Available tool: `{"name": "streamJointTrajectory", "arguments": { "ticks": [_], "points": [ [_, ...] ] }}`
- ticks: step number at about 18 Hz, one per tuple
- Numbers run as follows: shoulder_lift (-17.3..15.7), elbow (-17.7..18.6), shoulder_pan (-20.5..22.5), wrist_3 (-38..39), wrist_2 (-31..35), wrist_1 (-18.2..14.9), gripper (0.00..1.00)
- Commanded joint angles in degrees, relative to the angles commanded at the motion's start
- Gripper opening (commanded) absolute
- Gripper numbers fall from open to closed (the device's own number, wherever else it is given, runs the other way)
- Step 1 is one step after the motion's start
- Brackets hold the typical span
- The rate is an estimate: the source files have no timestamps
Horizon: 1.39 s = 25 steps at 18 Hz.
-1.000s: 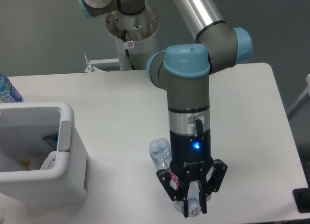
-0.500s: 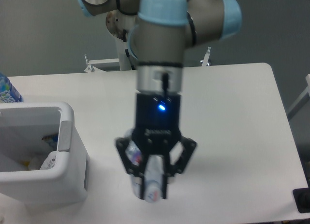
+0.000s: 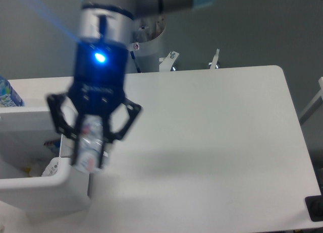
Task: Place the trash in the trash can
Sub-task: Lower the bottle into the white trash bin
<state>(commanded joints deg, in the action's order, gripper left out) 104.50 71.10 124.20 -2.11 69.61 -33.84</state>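
Camera: bottle [image 3: 89, 147] pinched btwn gripper [image 3: 91, 157] fingers.

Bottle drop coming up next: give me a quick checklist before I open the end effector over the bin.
1. Grip: the end effector is shut on the crushed bottle. Ok.
2. Height: the bottle hangs above the trash can rim, not touching it. Ok.
3. Position: the bottle appears over the bin's right rim rather than the open middle. Not ok; shift left first.
4. Room inside: some trash already lies in the bin, with space showing. Ok.
5. Bystander item: the blue-green labelled bottle stands behind the bin, out of the path. Ok.
6. Bottle tilt: image is motion-blurred. Cannot tell.
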Motion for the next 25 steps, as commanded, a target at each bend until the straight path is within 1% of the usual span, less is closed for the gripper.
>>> {"name": "streamJointTrajectory", "arguments": {
  "ticks": [7,10,13,20,23,25],
  "points": [
    [0.79,-0.18,-3.70,-0.26,-0.09,0.00,0.24],
    [1.58,-0.09,-3.79,-0.52,0.00,0.09,0.24],
    [3.34,-1.23,-4.05,-0.61,0.00,0.09,0.24],
    [5.01,-1.23,-4.84,-0.70,0.00,0.09,0.25],
    [5.19,-1.14,-5.02,-0.70,0.00,0.09,0.26],
    [5.80,-1.06,-6.15,-0.61,0.00,0.09,0.27]
  ]
}}
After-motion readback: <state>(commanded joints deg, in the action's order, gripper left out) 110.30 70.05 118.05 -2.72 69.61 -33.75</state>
